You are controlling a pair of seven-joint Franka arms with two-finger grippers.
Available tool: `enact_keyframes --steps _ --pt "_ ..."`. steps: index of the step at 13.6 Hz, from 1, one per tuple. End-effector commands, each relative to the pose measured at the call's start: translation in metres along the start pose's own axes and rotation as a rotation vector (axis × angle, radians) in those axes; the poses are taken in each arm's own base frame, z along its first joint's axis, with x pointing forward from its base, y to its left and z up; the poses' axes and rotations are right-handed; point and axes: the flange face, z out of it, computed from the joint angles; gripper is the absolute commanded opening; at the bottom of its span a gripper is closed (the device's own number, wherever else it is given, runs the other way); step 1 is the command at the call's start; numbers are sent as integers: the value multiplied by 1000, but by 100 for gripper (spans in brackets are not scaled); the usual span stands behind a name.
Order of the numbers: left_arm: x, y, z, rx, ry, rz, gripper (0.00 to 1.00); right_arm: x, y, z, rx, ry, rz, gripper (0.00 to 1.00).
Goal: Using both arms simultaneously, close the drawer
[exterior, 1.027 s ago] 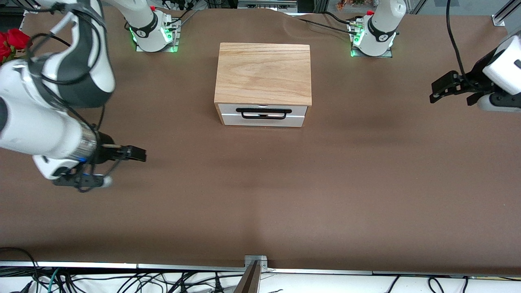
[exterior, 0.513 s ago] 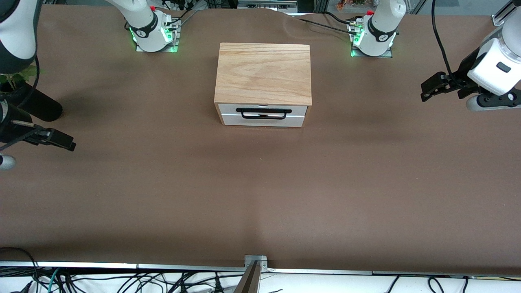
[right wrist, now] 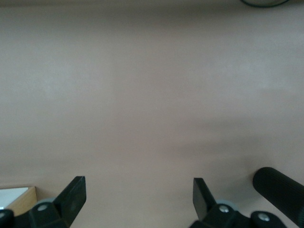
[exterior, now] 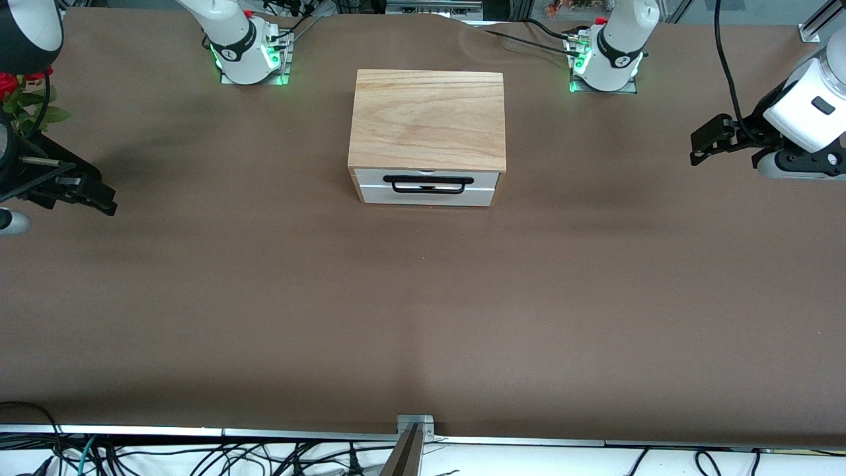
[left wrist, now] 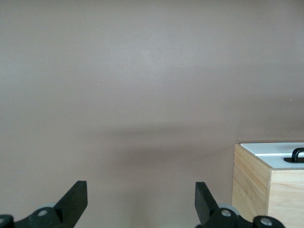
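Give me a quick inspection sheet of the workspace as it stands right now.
Surface: brown table cover, bare around the box.
Job's things: wooden box mid-table; drawer with black bar handle looks pushed in.
Clutter: black vase of flowers seen on the table.
Grippers: left gripper hangs at the left arm's end of the table, jaws open, holding nothing; right gripper hangs at the right arm's end, jaws open, holding nothing. Neither touches the box.
Cables: black cables run by the bases; a tangle lies below the table edge.
Surroundings: red flowers at the right arm's end.
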Motion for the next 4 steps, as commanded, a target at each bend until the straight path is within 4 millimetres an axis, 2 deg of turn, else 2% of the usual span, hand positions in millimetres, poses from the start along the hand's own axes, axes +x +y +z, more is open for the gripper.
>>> enact_keyframes --steps 1,4 --pt "-1 -4 -1 4 14 34 100 -7 -6 5 8 -29 -12 100" --pt "-2 -1 -2 8 25 43 100 -4 -2 3 10 -24 -5 100"
